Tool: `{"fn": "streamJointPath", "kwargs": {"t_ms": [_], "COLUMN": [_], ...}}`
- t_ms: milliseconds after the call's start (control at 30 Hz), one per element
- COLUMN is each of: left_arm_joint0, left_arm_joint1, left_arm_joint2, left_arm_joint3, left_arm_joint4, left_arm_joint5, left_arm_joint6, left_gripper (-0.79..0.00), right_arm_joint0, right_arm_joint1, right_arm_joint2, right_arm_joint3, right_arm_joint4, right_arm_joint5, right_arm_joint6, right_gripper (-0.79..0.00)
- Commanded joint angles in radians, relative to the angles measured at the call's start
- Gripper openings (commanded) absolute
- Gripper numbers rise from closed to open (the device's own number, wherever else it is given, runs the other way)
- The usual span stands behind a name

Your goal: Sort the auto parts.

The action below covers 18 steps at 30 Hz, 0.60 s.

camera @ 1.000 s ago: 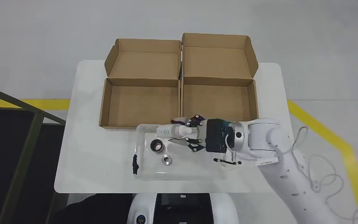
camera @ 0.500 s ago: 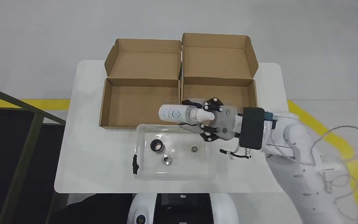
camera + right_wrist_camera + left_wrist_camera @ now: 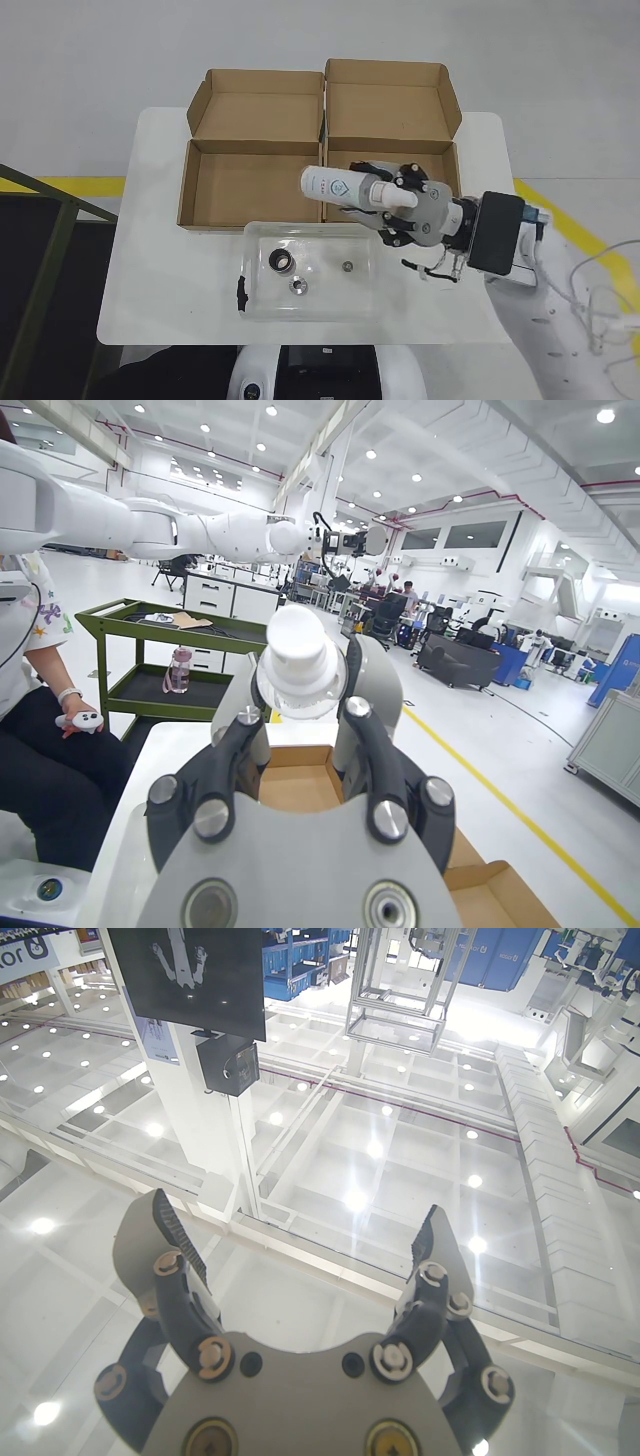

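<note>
**Right arm lifts a bottle over the sorting table.** You have the right gripper (image 3: 305,670) holding a white bottle (image 3: 335,184) in the air over the white table (image 3: 150,280), fingers clamped on either side of its neck end. In the top view the bottle lies nearly level, base toward 10 o'clock and cap end toward 4 o'clock. It hangs above the line where the left-hand box meets the right-hand box (image 3: 420,185).

The left-hand box (image 3: 250,190) and the right-hand box, both cardboard, sit touching at 12 o'clock from the tray, lids folded back toward 12 o'clock. In the tray lie 3 small parts: a dark ring (image 3: 281,262), a pale metal piece (image 3: 299,287) at 5 o'clock from it, and a tiny piece (image 3: 347,266) toward 3 o'clock. A black piece (image 3: 241,293) sits at the tray's 9 o'clock edge.

Your left gripper (image 3: 297,1213) points up at the ceiling (image 3: 350,1128), fingers spread wide apart. The right wrist view catches the left arm (image 3: 200,532) stretched out high. A green cart (image 3: 150,706) stands beside the table at 9 o'clock, a pink drinking bottle (image 3: 178,672) on its lower shelf. A yellow floor line (image 3: 555,213) runs past at 3 o'clock.

The gripper and bottle cover the near corner of the right-hand box and part of the tray's far rim, so you cannot tell how high the bottle hangs over the boxes. The tray's parts are too small to name. Whether the black piece lies inside the rim or outside it is unclear. The right arm (image 3: 540,310) is cut off at the frame's 4 o'clock edge.
</note>
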Motion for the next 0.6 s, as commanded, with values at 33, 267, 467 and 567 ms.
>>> {"fn": "streamJointPath", "kwargs": {"t_ms": [33,267,467,567], "left_arm_joint0": [0.0,0.0,0.0,0.0], "left_arm_joint1": [0.0,0.0,0.0,0.0], "left_arm_joint2": [0.0,0.0,0.0,0.0], "left_arm_joint3": [0.0,0.0,0.0,0.0], "left_arm_joint4": [0.0,0.0,0.0,0.0], "left_arm_joint5": [0.0,0.0,0.0,0.0], "left_arm_joint6": [0.0,0.0,0.0,0.0], "left_gripper": [0.0,0.0,0.0,0.0], "right_arm_joint0": [-0.006,-0.012,0.01,0.03], "right_arm_joint1": [0.001,0.006,0.008,0.007], "right_arm_joint2": [0.005,-0.018,-0.05,-0.064], "right_arm_joint3": [0.004,0.06,0.132,0.163], "right_arm_joint4": [-0.015,-0.023,-0.025,-0.041], "right_arm_joint5": [0.001,-0.013,-0.018,-0.014], "right_arm_joint6": [0.007,0.125,0.221,0.257], "right_gripper": [-0.785,-0.785,-0.785,-0.785]}}
